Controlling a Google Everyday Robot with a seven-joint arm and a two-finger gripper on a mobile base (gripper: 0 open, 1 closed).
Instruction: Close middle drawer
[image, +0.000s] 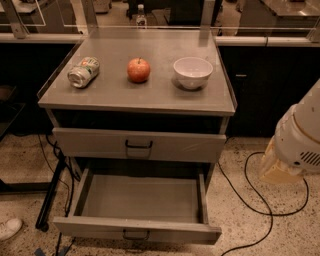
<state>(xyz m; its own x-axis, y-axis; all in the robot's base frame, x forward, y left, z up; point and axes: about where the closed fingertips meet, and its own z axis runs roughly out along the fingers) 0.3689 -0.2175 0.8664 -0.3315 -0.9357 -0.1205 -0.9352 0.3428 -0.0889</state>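
The middle drawer (142, 200) is pulled far out of the grey cabinet, showing a long plain grey interior with nothing in it. Its low front panel (135, 230) faces me, with a small dark wire pull (136, 235) at the centre. Above it, the taller grey drawer front with a black handle (138, 145) is shut. My arm comes in at the right edge as a white and cream body. The gripper (277, 167) end hangs beside the cabinet, to the right of the open drawer and apart from it.
On the cabinet top (115, 95) lie a tipped can (83, 72), a red apple (138, 69) and a white bowl (192, 72). A black cable (250, 192) loops on the speckled floor at the right. A black stand leg (50, 197) is at the left.
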